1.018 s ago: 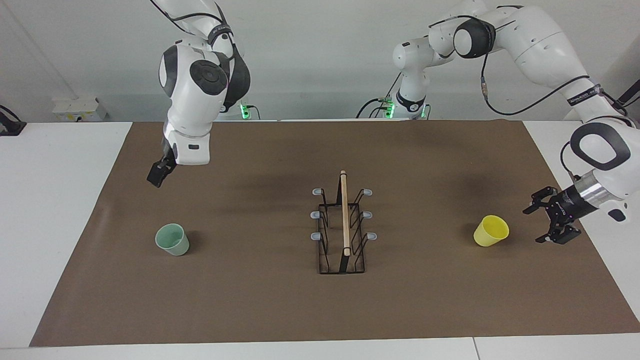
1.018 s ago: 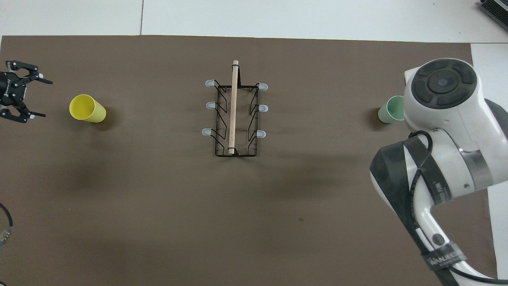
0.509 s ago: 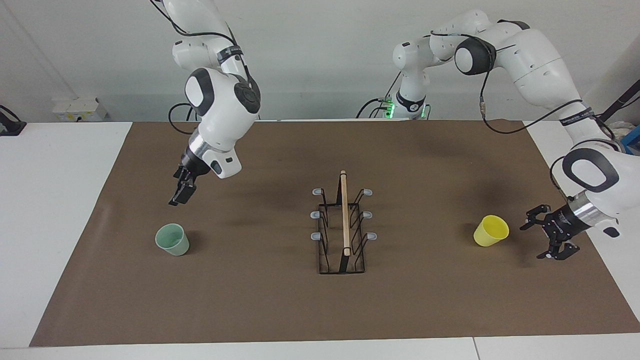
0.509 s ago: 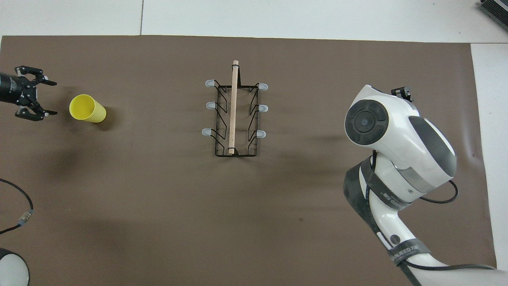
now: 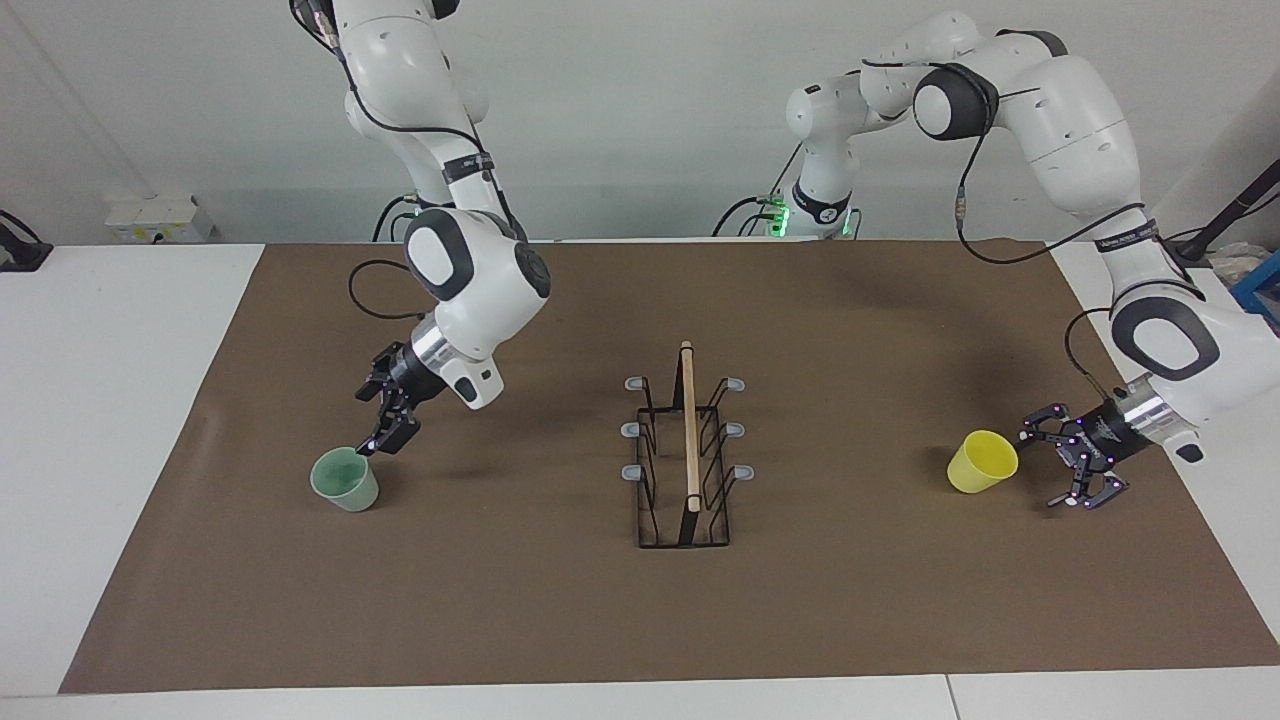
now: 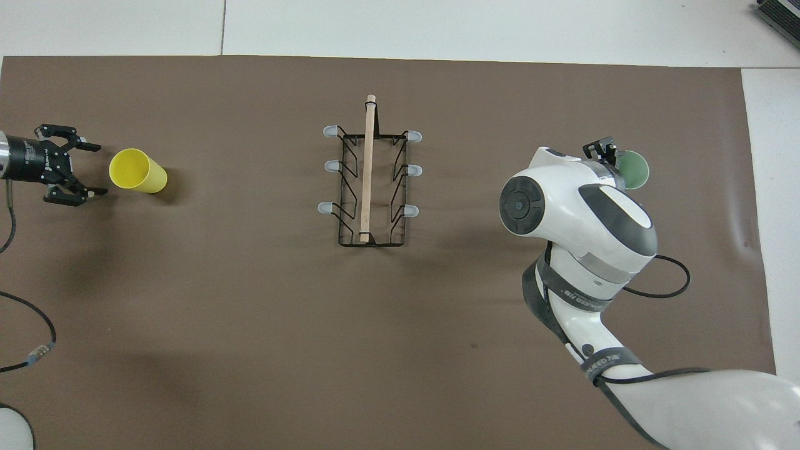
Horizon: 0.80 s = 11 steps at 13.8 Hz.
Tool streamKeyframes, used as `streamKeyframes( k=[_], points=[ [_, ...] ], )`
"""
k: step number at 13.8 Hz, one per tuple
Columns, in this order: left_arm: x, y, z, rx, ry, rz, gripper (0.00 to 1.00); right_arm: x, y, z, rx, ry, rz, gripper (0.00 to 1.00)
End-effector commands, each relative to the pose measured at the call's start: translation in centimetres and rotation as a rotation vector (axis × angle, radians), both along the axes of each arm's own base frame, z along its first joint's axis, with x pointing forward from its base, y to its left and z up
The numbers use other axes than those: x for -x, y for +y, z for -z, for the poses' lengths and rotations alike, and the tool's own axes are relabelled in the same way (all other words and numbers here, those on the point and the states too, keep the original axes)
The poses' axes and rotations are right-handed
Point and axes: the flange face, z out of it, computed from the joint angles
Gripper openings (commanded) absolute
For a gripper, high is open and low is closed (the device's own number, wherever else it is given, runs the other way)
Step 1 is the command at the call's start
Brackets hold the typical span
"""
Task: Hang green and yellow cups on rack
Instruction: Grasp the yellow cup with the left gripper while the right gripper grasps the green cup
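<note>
A pale green cup [image 5: 345,480] is seen upright on the brown mat [image 5: 560,620] toward the right arm's end of the table, mouth up, and nothing is seen inside it. The right gripper [image 5: 388,432] is poised just above the cup's rim at the side nearer the robots; its fingers are parted wide and nothing is held, and whether the rim is touched cannot be told. A yellow cup [image 5: 982,461] is found toward the left arm's end, upright with its mouth up; its inside is seen to be bare. That gripper is spread wide just beside the cup, apart from it and with nothing held. The black wire rack [image 5: 686,452] stands between the cups, and no cup is carried on its grey-tipped pegs [image 5: 634,429].
</note>
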Motion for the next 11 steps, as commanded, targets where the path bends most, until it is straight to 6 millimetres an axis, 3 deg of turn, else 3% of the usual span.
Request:
streamKeyframes(
  k=[1,4,8,11],
  points=[
    [2.4,-1.6,-0.4,0.107,-0.012,-0.035,1.0,-0.5,0.4,2.6,0.035,-0.05,-0.01,1.0],
    [2.9,-3.9,0.2,0.161,-0.036,-0.076,1.0,-0.2,0.3,5.8,0.05,-0.056,-0.012,1.0],
    [3.2,-5.4,0.7,0.171,-0.052,-0.111,1.0,-0.3,0.6,7.8,0.042,-0.068,-0.061,1.0],
    [3.2,-7.0,0.7,0.161,-0.068,-0.121,1.0,-0.1,-0.5,8.7,0.055,-0.089,-0.094,1.0]
  ],
)
